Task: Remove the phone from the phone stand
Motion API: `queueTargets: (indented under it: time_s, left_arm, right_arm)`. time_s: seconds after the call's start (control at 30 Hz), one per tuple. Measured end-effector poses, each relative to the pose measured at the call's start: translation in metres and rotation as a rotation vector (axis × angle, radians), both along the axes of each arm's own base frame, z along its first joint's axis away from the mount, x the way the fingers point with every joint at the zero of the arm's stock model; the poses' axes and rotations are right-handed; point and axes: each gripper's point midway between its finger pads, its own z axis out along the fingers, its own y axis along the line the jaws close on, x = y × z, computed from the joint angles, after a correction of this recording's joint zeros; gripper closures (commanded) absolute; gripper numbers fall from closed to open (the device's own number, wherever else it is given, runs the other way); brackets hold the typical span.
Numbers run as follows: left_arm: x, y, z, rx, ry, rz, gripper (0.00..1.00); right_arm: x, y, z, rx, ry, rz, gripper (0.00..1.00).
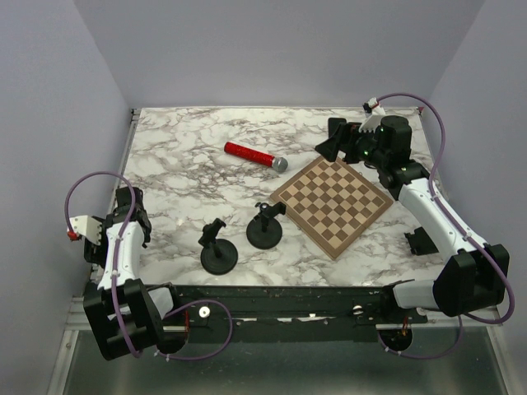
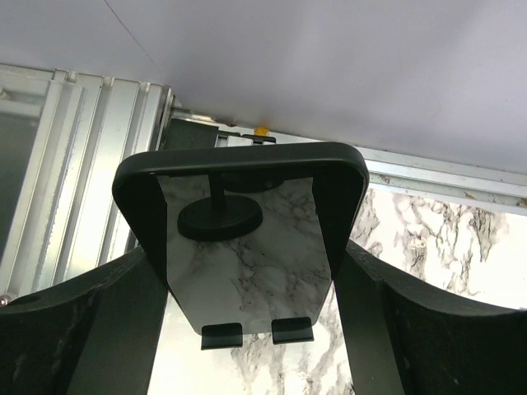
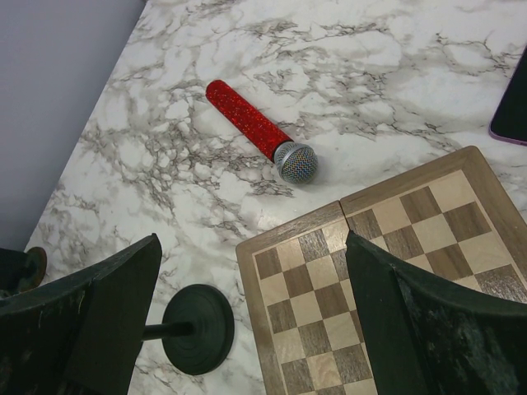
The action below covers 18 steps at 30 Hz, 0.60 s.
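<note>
Robot lab test cell.
Two cabled robot arms (image 1: 436, 216) sit bolted along a marble-print tabletop (image 1: 181, 148), boxed in by plain pale walls (image 1: 280, 49) above an aluminium frame (image 2: 74, 164); unrelated props lie out: chessboard (image 1: 333, 206), red microphone (image 1: 251, 154), phone stands (image 1: 219, 257).

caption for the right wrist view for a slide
Open right gripper hovering over a red microphone, a chessboard and a phone stand on marbled table.

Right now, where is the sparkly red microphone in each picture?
Top external: the microphone lies in the upper middle, left of the chessboard.
Left wrist: not in it.
Right wrist: the microphone lies in the upper middle, above the chessboard.
Shared landmark: the chessboard; the microphone's silver head points toward it in both views that show it.
</note>
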Motion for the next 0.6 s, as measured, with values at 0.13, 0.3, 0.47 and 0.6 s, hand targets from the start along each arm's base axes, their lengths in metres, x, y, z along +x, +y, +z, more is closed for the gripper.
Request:
queueTargets:
  time_s: [0.13, 0.3, 0.47, 0.6]
  left_arm:
    - [-0.003, -0.001, 0.001, -0.007, -0.002, 0.014, 0.32]
    - [-0.006, -0.003, 0.003, -0.013, -0.003, 0.029, 0.37]
    - [-0.008, -0.004, 0.007, -0.015, -0.001, 0.037, 0.46]
    - [-0.005, -0.003, 0.018, -0.002, -0.025, 0.035, 0.51]
  right_arm:
    - [0.0, 0.0, 0.0, 0.0, 0.0, 0.0, 0.0]
    - [0.0, 0.0, 0.0, 0.0, 0.0, 0.0, 0.0]
    - [0.0, 0.0, 0.0, 0.0, 0.0, 0.0, 0.0]
    - [0.0, 0.0, 0.0, 0.0, 0.0, 0.0, 0.0]
